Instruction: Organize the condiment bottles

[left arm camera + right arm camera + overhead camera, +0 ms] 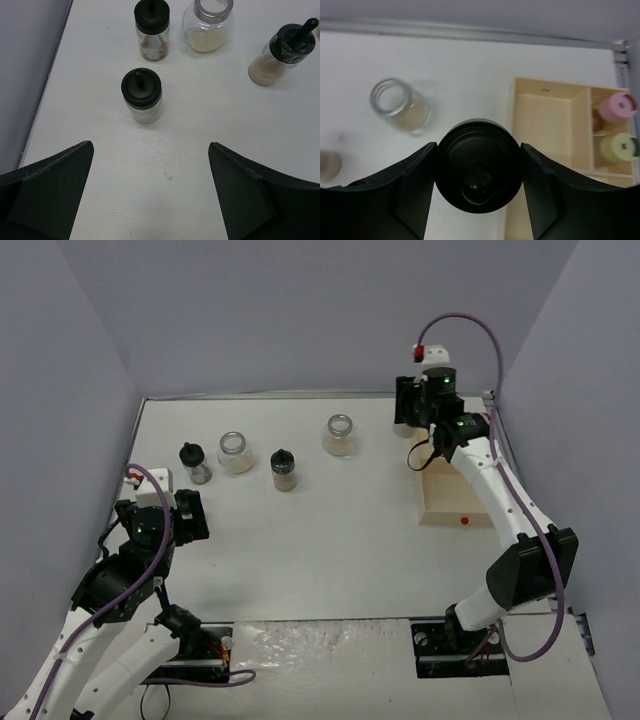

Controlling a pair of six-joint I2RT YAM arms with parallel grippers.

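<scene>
The right gripper point(478, 147) is clenched around an upright black-capped jar point(479, 175), held just left of the tray point(550, 125), whose large empty compartment lies nearest. The left gripper point(151, 145) hangs released, well away from the tray.

Wht table point(330, 560), lilac walls point(300, 310), even light

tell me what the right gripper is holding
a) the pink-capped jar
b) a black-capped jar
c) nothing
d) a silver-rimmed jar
b: in the right wrist view the right gripper has a finger pressed against each side of a black-capped jar, while the pink-capped jar sits in the tray.
</scene>
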